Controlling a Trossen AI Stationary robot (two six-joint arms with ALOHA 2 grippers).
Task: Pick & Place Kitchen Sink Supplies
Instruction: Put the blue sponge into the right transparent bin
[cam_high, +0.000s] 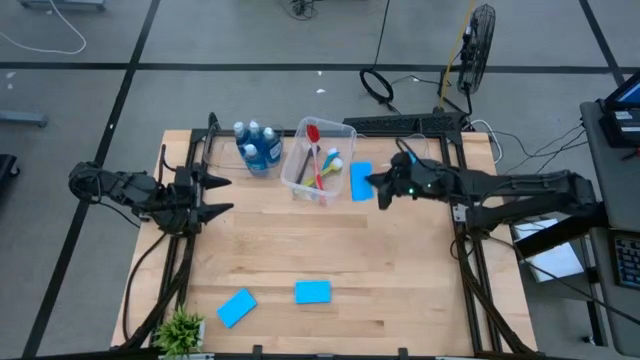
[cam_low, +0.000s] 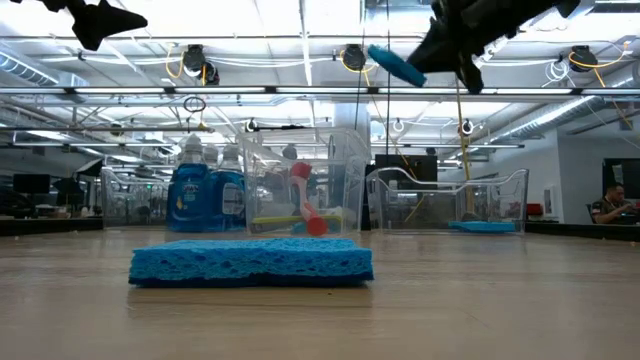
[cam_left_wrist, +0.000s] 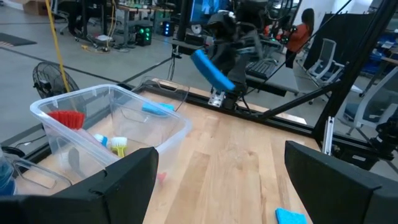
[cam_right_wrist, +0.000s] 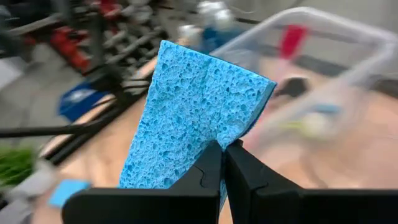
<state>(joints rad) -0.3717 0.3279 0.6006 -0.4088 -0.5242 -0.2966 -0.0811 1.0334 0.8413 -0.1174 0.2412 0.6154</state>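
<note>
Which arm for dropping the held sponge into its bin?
Right. The right gripper already pinches a sponge aloft near the bins; the left gripper is open, empty, farther off.

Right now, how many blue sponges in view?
4. One is held in the right gripper above the table, one lies in the far clear bin, and two lie flat on the tabletop. Bins may hide others.

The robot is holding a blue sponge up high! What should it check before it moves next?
1. Right gripper pinching the sponge: ok.
2. Sponge clear of the table: ok, it hangs high in the low view.
3. Bin with brushes upright and open: ok.
4. Left gripper out of the way, open at the table's left edge: ok.
5. Which bin sponges belong in: cannot tell.
</note>
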